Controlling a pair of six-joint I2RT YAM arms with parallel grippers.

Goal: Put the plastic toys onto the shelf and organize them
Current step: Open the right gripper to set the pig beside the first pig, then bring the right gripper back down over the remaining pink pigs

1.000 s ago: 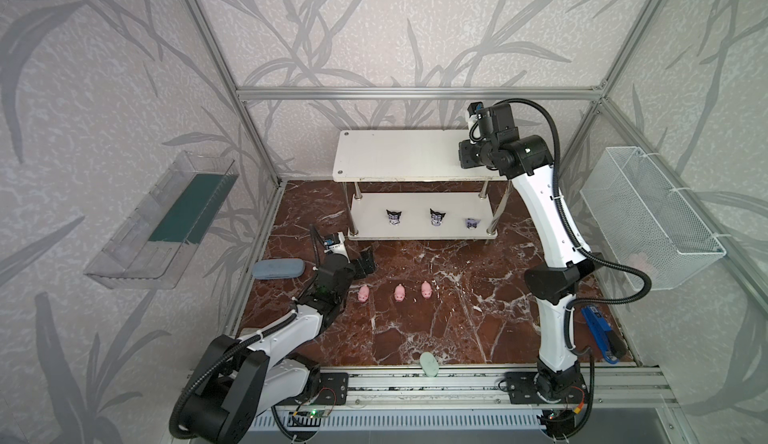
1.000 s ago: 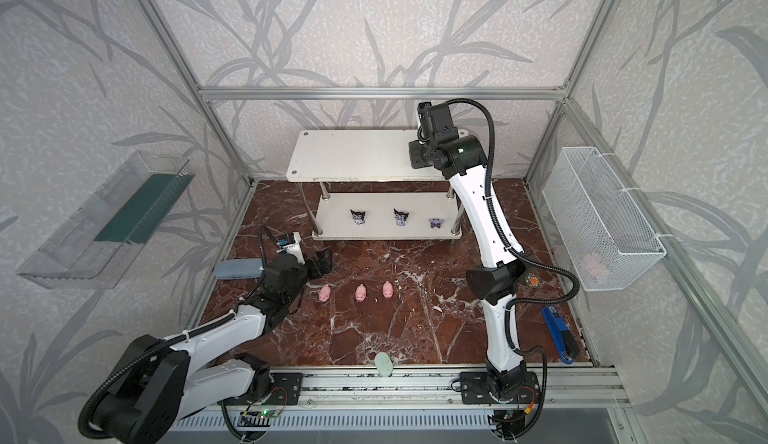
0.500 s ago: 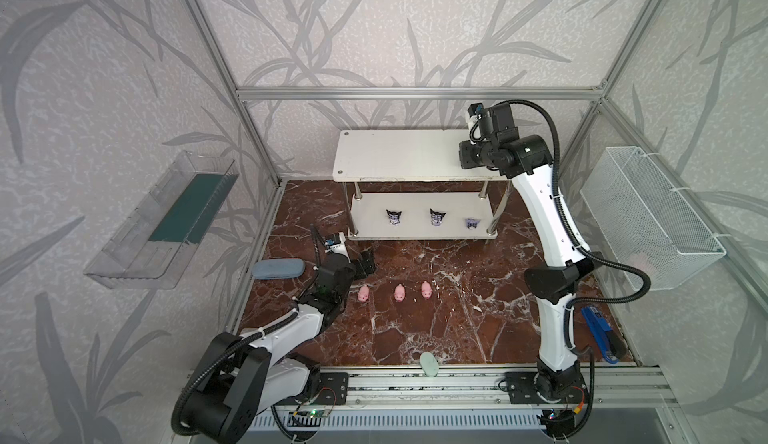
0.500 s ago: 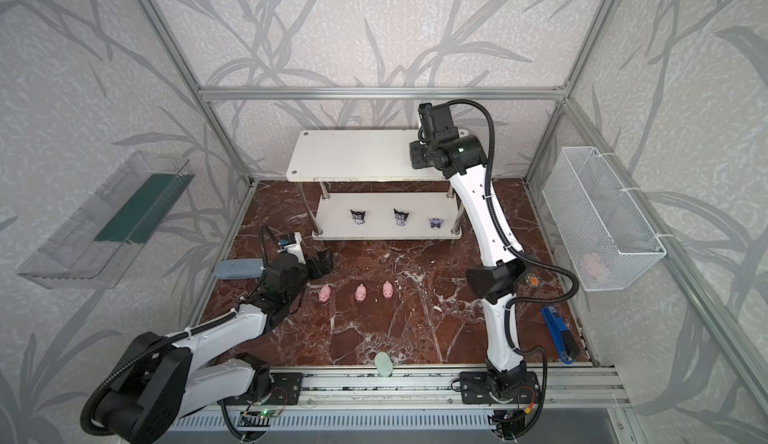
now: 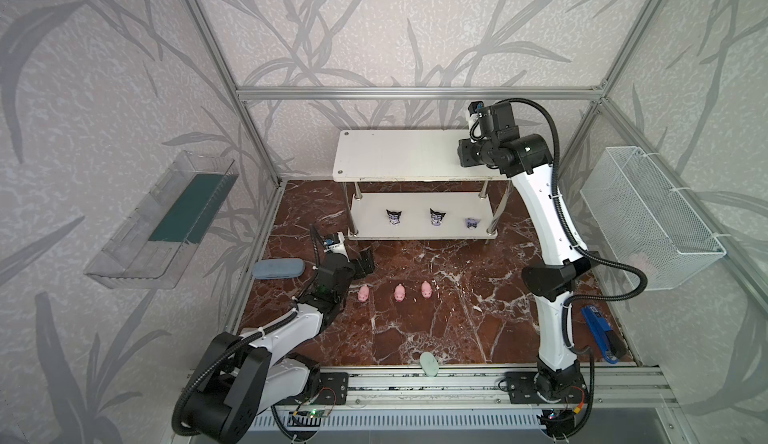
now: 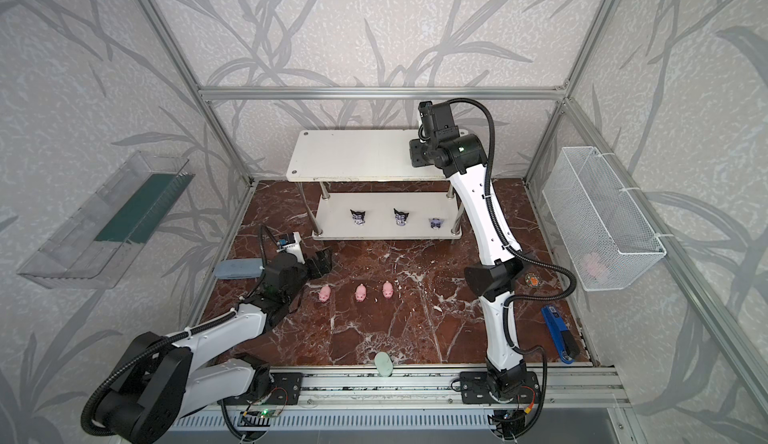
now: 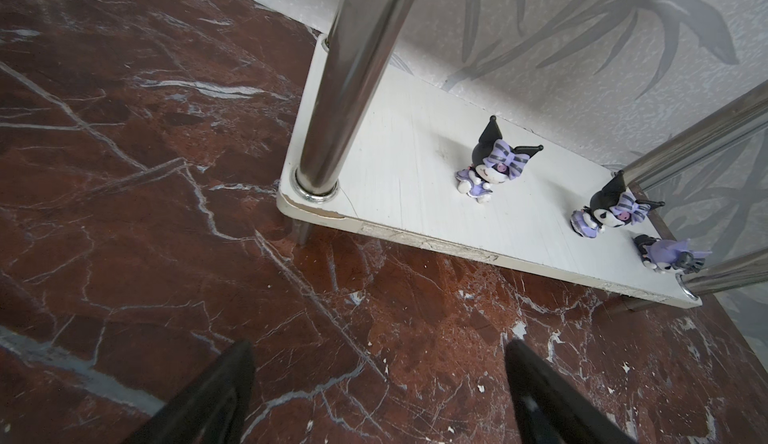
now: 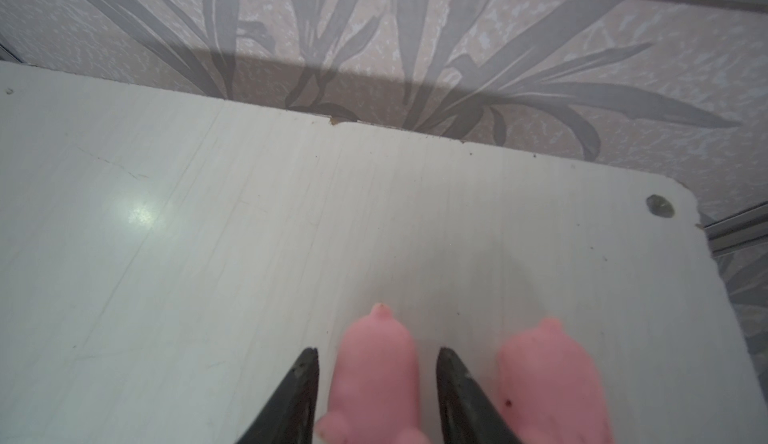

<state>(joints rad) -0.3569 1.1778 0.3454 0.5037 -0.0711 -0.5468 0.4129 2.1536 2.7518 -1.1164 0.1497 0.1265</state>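
Note:
The shelf [image 5: 399,155] stands at the back. In the right wrist view my right gripper [image 8: 378,352] is open over the right end of its top board [image 8: 208,234]. A pink pig [image 8: 376,371] lies between the jaws with a gap on each side, and a second pig [image 8: 552,379] lies beside it. Three dark figurines [image 5: 394,216] [image 5: 437,217] [image 5: 471,223] are on the lower board [image 7: 395,172]. Three pigs [image 5: 363,294] [image 5: 400,293] [image 5: 426,289] lie in a row on the floor. My left gripper [image 7: 380,344] is open and empty, low over the floor by the shelf's left front post.
A grey-blue case [image 5: 278,269] lies left of my left arm. A pale green oval [image 5: 429,364] sits at the front edge and a blue tool [image 5: 600,334] at the right front. A wire basket [image 5: 648,213] hangs on the right wall, a clear tray [image 5: 166,222] on the left.
Neither arm has visibly moved in the top views. The pigs on the floor and the figurines lie where they were.

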